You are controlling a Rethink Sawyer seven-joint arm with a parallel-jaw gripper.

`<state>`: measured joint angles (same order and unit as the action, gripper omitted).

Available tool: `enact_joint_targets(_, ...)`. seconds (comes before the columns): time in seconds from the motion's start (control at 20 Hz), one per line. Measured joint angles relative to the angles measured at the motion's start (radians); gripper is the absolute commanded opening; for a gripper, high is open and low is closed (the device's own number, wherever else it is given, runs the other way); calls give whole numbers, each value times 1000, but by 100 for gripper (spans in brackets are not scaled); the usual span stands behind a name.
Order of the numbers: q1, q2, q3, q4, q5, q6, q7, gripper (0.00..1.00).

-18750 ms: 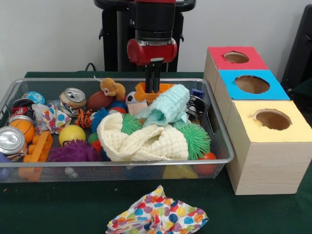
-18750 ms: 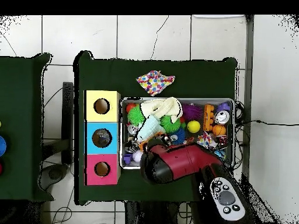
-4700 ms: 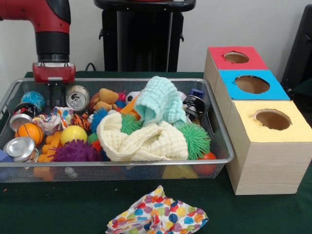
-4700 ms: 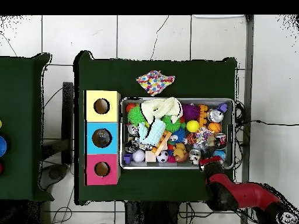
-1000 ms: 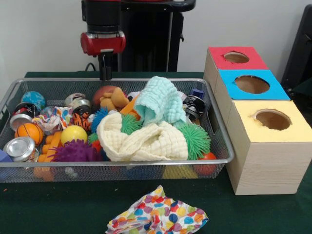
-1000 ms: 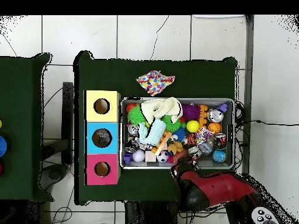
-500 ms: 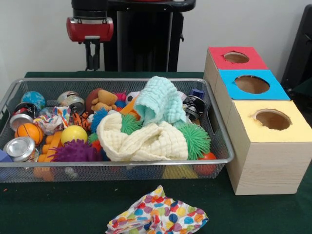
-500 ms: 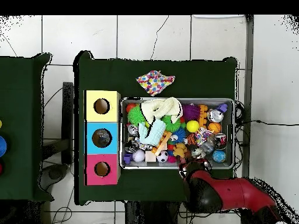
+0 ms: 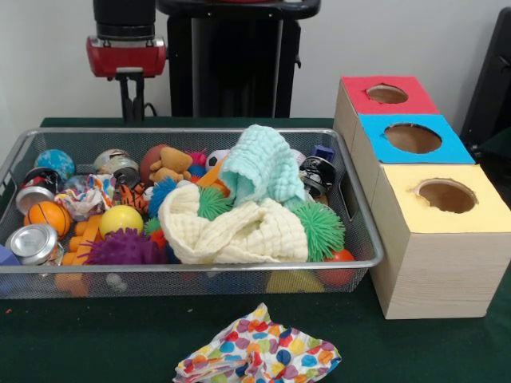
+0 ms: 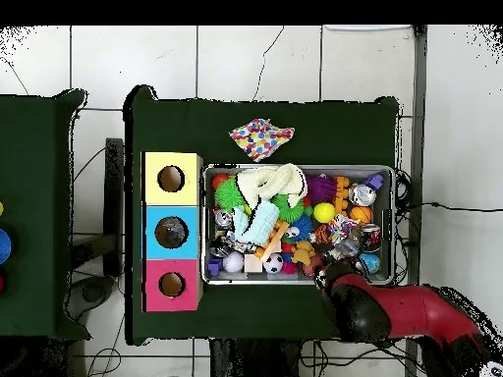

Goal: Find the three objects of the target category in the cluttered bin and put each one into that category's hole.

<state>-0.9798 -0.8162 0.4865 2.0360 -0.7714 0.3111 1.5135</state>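
The wire-mesh bin [image 9: 192, 132] fills the table's left and middle; it also shows in the overhead view [image 10: 299, 168]. It holds a mint cloth [image 9: 263, 163], a cream cloth [image 9: 239, 227], cans [image 9: 30, 239], balls, spiky toys and a small plush bear [image 9: 169, 166]. Three wooden boxes stand to its right, each with a hole: red top [image 9: 387, 94], blue top [image 9: 413, 138], yellow top [image 9: 447, 195]. My gripper [image 9: 128, 118] hangs above the bin's far left rim, fingers together, empty. In the overhead view the red arm [image 10: 393, 312] covers it.
A polka-dot cloth [image 9: 255, 351] lies on the green table in front of the bin, also in the overhead view [image 10: 260, 137]. A second polka-dot cloth [image 9: 88, 195] lies inside the bin at the left. The black pedestal [image 9: 235, 60] stands behind.
My gripper has moved left along the bin's far rim in the front view, and sits slightly higher. It carries nothing. The bin's contents have not shifted in the last half second.
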Motion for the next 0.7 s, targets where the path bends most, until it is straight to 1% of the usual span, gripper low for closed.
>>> enact_joint_targets(0.15,-20,29,27,-28,0,9,0,0)
enact_joint_targets(0.2,-36,52,48,-46,0,9,0,0)
enact_joint_targets(0.3,-45,66,59,-57,-3,9,-1,0)
enact_joint_targets(0.4,-64,99,81,-81,-17,9,-1,0)
enact_joint_targets(0.5,-74,114,92,-91,-25,9,-1,0)
enact_joint_targets(0.55,-97,144,116,-107,-41,9,-1,100)
enact_joint_targets(0.7,-105,153,123,-110,-46,9,-1,100)
